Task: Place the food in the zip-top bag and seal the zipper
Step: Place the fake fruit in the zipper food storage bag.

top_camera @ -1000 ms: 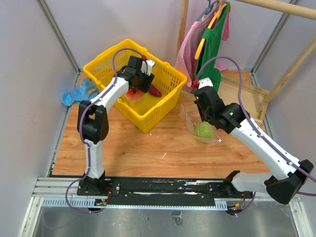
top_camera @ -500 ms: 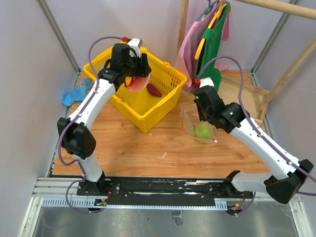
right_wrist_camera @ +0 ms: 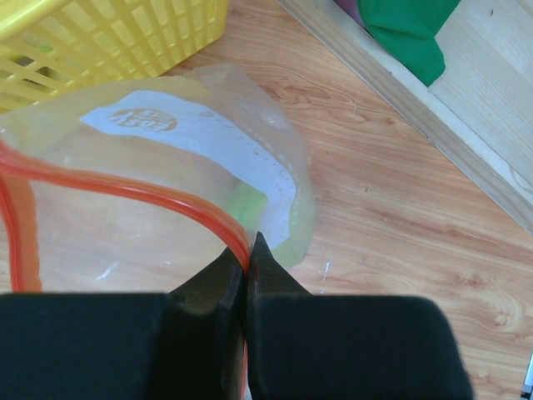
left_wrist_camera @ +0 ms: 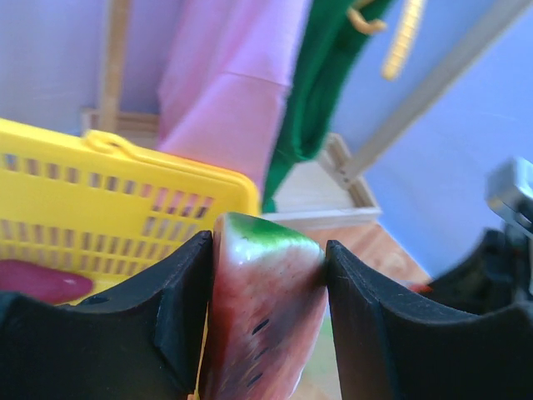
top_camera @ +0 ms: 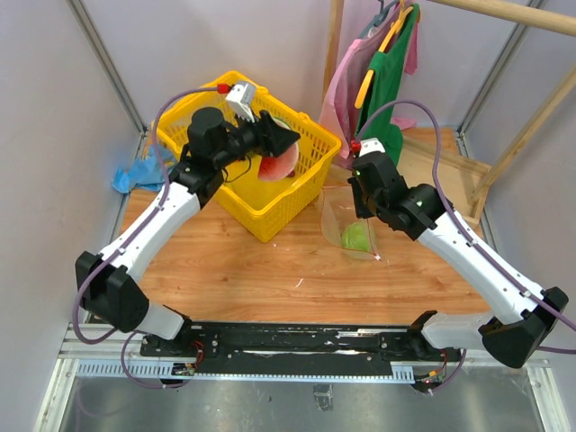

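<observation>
My left gripper [top_camera: 281, 158] is shut on a red watermelon wedge [left_wrist_camera: 265, 308] with a green rind, held in the air above the right side of the yellow basket [top_camera: 200, 115]. A purple food piece [left_wrist_camera: 37, 281] lies in the basket. My right gripper [right_wrist_camera: 246, 258] is shut on the red-orange zipper [right_wrist_camera: 141, 196] of the clear zip-top bag [top_camera: 349, 225], holding its mouth open and lifted above the wooden table. A green leafy vegetable [top_camera: 357, 238] sits inside the bag.
Pink and green clothes [top_camera: 382, 72] hang on a wooden rack at the back right. A blue crumpled glove [top_camera: 139, 169] lies left of the basket. A raised wooden platform [right_wrist_camera: 475, 100] borders the table on the right.
My left arm has lifted the watermelon wedge out of the basket and swung it right towards the bag. The right gripper and bag shifted slightly left.
</observation>
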{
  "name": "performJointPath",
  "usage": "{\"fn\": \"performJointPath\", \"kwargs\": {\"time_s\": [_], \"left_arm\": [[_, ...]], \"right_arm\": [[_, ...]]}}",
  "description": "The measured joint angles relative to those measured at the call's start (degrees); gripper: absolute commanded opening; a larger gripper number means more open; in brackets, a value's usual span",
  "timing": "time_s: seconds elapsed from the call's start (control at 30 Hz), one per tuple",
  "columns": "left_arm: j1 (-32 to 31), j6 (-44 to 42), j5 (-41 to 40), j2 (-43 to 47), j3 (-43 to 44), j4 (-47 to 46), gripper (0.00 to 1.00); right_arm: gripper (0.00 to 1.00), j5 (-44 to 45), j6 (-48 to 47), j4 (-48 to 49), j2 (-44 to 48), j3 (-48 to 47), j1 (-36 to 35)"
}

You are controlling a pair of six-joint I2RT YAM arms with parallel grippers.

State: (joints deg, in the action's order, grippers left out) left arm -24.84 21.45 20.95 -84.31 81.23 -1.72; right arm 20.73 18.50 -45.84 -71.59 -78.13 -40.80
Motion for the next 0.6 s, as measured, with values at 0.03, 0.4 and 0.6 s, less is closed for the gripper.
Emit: {"fn": "performJointPath", "kwargs": {"time_s": [0.03, 0.4, 0.6], "left_arm": [[-0.96, 0.81, 0.42, 1.31, -2.47, -2.45, 0.0], [-12.04, 2.62, 0.92, 11.72, -20.24, -29.88, 0.0], [-15.61, 3.06, 1.11, 12.13, -26.21, -42.93, 0.0]], "right_arm": [[0.01, -0.15, 0.07, 0.11, 0.0, -0.13, 0.0], [0.01, -3.63, 1.2, 1.11, 0.0, -0.24, 0.0], [0.01, -5.84, 1.84, 1.49, 0.13, -0.24, 0.02]]}}
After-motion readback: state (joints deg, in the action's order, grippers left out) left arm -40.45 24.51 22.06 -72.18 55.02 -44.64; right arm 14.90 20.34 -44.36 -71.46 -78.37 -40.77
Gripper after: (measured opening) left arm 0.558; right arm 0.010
